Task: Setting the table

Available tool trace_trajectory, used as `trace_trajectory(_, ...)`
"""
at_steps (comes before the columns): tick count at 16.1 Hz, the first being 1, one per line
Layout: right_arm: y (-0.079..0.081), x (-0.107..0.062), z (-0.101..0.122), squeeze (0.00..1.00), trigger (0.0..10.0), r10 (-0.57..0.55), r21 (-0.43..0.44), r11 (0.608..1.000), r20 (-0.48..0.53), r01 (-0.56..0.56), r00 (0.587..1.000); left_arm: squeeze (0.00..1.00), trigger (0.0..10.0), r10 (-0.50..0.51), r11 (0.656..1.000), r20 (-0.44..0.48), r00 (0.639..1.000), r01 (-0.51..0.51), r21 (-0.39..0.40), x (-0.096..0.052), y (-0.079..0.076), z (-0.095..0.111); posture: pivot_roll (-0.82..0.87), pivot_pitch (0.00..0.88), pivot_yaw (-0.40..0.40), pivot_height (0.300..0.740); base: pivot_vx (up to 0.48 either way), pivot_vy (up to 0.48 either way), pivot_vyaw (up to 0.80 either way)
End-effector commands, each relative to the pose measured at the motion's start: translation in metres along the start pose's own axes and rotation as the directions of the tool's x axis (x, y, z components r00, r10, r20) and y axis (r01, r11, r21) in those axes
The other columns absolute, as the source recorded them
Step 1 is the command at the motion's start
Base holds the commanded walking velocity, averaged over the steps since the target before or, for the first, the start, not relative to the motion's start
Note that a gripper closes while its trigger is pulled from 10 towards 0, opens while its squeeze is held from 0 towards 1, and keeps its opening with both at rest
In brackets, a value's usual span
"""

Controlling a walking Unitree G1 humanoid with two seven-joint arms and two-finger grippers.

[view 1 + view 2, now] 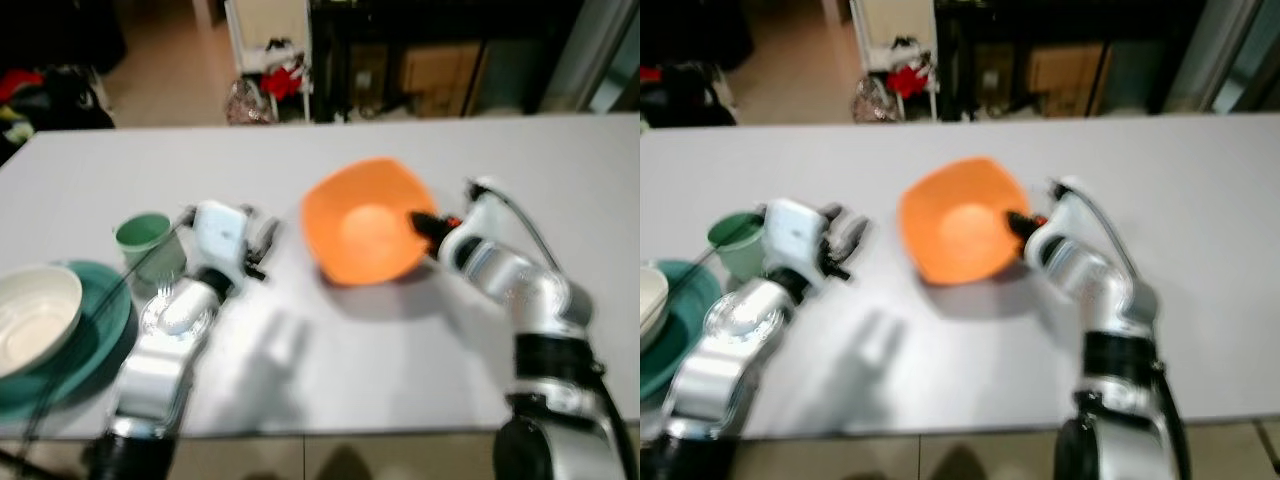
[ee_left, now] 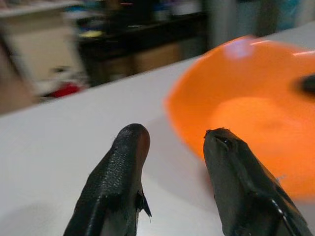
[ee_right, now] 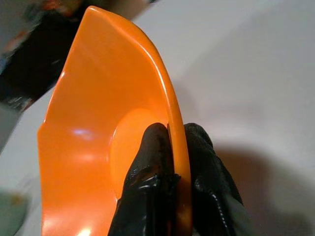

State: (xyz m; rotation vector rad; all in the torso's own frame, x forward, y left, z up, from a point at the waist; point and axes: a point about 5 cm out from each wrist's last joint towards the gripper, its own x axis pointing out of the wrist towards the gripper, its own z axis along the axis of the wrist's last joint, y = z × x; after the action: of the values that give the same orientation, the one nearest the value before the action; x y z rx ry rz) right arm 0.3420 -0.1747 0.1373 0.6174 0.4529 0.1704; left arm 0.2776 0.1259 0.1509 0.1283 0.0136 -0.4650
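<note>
Right gripper (image 3: 172, 142) clamped on rim of orange bowl (image 1: 365, 222), bowl tilted, mid-table (image 1: 420, 350). Left gripper (image 2: 172, 142) fingers apart, empty, near bowl. Green cup (image 1: 147, 240), white bowl (image 1: 35, 315) on teal plate (image 1: 100, 335) far left.

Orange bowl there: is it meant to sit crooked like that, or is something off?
The orange bowl is tilted, its opening facing sideways rather than up, because the right claw pinches its rim and holds it lifted over the white table. Nothing looks spilled or broken.
</note>
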Motion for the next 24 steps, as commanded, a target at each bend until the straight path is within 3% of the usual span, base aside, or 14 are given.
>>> trace_trajectory(1, 0.01, 0.006, 0.005, 0.0, 10.0, 0.038, 0.039, 0.999, 0.02, -0.038, 0.999, 0.0, 10.0, -0.045, 0.999, -0.02, 0.999, 0.045, 0.011, -0.004, 0.001, 0.0, 0.04, 0.0, 0.042, 0.74, 0.0, 0.0, 0.0)
trace_trajectory(4, 0.01, 0.017, 0.006, 0.0, 10.0, 0.041, 0.081, 0.996, 0.006, -0.041, 0.999, 0.0, 10.0, -0.176, 0.984, -0.08, 0.981, 0.177, -0.005, -0.014, -0.004, -0.005, 0.05, 0.0, 0.044, 0.74, 0.0, 0.0, 0.0)
trace_trajectory(5, 0.012, 0.02, 0.006, 0.0, 10.0, 0.054, 0.123, 0.991, -0.002, -0.053, 0.999, 0.0, 10.0, -0.274, 0.962, -0.123, 0.954, 0.271, -0.041, -0.021, -0.007, -0.006, 0.05, 0.0, 0.046, 0.74, 0.0, 0.0, 0.0)
trace_trajectory(8, 0.012, 0.027, 0.005, 0.0, 10.0, 0.046, 0.189, 0.981, -0.022, -0.041, 0.999, 0.0, 10.0, -0.391, 0.919, -0.223, 0.893, 0.392, -0.043, -0.033, -0.011, -0.013, 0.05, 0.0, 0.052, 0.74, 0.0, 0.0, 0.0)
trace_trajectory(12, 0.005, 0.028, 0.003, 0.0, 10.0, 0.008, 0.275, 0.962, -0.041, 0.004, 0.999, 0.0, 10.0, -0.411, 0.91, -0.247, 0.877, 0.413, -0.049, -0.036, -0.013, -0.014, 0.05, 0.0, 0.057, 0.74, 0.0, 0.0, 0.0)
trace_trajectory(21, -0.009, 0.03, -0.005, 0.0, 10.0, -0.079, 0.349, 0.931, -0.101, 0.11, 0.992, 0.0, 10.0, -0.423, 0.903, -0.262, 0.868, 0.427, -0.045, -0.034, -0.015, -0.01, 0.05, 0.0, 0.056, 0.74, 0.0, 0.0, 0.0)
trace_trajectory(22, -0.009, 0.03, -0.005, 0.3, 10.0, -0.08, 0.353, 0.929, -0.101, 0.111, 0.992, 0.0, 10.0, -0.423, 0.903, -0.262, 0.867, 0.427, -0.045, -0.034, -0.015, -0.01, 0.05, 0.0, 0.058, 0.74, 0.0, 0.0, 0.0)
trace_trajectory(23, -0.009, 0.029, -0.004, 1.0, 10.0, -0.079, 0.352, 0.93, -0.101, 0.11, 0.992, 0.0, 10.0, -0.424, 0.903, -0.261, 0.868, 0.427, -0.045, -0.034, -0.015, -0.01, 0.05, 0.0, 0.058, 0.74, 0.0, 0.0, 0.0)
trace_trajectory(24, -0.008, 0.028, -0.002, 1.0, 10.0, -0.074, 0.35, 0.931, -0.1, 0.105, 0.992, 0.0, 10.0, -0.425, 0.903, -0.259, 0.868, 0.428, -0.045, -0.033, -0.015, -0.009, 0.05, 0.0, 0.058, 0.74, 0.0, 0.0, 0.0)
